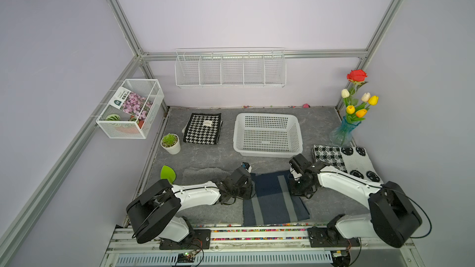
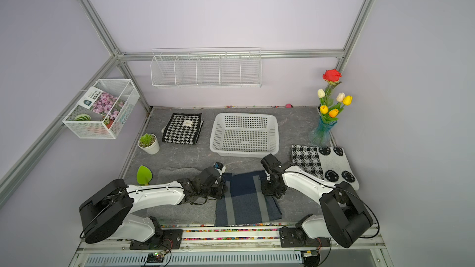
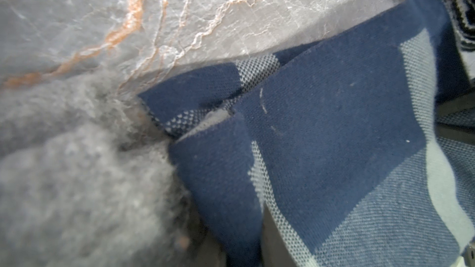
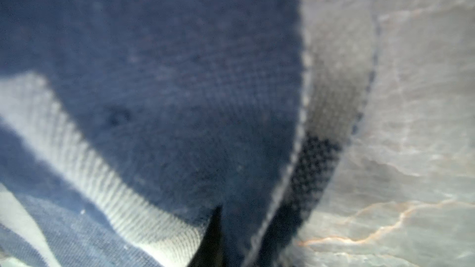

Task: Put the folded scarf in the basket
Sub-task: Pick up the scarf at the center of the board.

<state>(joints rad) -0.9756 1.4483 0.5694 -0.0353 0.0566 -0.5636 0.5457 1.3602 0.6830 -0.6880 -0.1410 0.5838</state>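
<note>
While the folded navy scarf with pale grey stripes lies on the grey marbled worktop between your two arms, you have both hands down on it, one at each side. Your left hand is closed almost fully on the scarf's left edge. Its wrist view shows the navy cloth bunched into a raised fold there, right beside a fuzzy grey cloth. Your right hand is clamped fully shut on the scarf's right edge, and in its wrist view a dark fingertip shows against the pinched cloth.

The low rectangular white plastic basket with grid-hole sides stands behind the scarf, near it but apart, opening upward. A folded black-and-white houndstooth cloth lies to the basket's left. A black-and-white checked cloth with round motifs lies to the basket's right, just beside your right arm.
</note>
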